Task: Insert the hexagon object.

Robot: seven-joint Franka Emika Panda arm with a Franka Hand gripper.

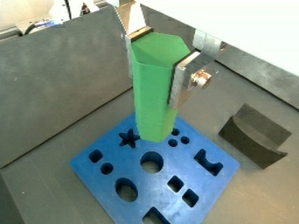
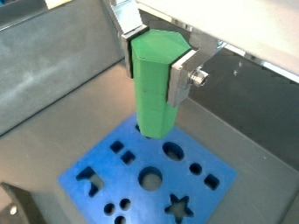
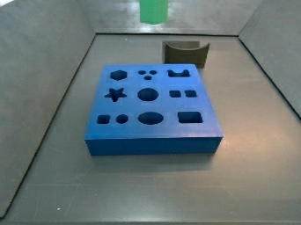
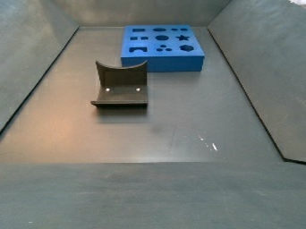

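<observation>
The hexagon object point(image 1: 149, 96) is a bright green upright peg with a six-sided top, seen in both wrist views point(image 2: 152, 109). My gripper point(image 1: 160, 66) is shut on its upper part, with one silver finger point(image 2: 179, 80) on each side, and shows the same way in a wrist view point(image 2: 156, 66). The peg hangs in the air above the blue block point(image 1: 198, 185) with shaped holes. In a side view only the peg's lower end point(image 3: 153, 10) shows, high above the block's far side point(image 3: 153, 127). The gripper itself is out of both side views.
A dark curved grey-brown piece point(image 3: 186, 53) stands on the floor just beyond the blue block, also seen in a wrist view point(image 1: 257, 133) and a side view point(image 4: 120, 85). Grey sloping walls point(image 3: 47, 53) enclose the floor. The blue block sits near the far wall in a side view point(image 4: 164, 46).
</observation>
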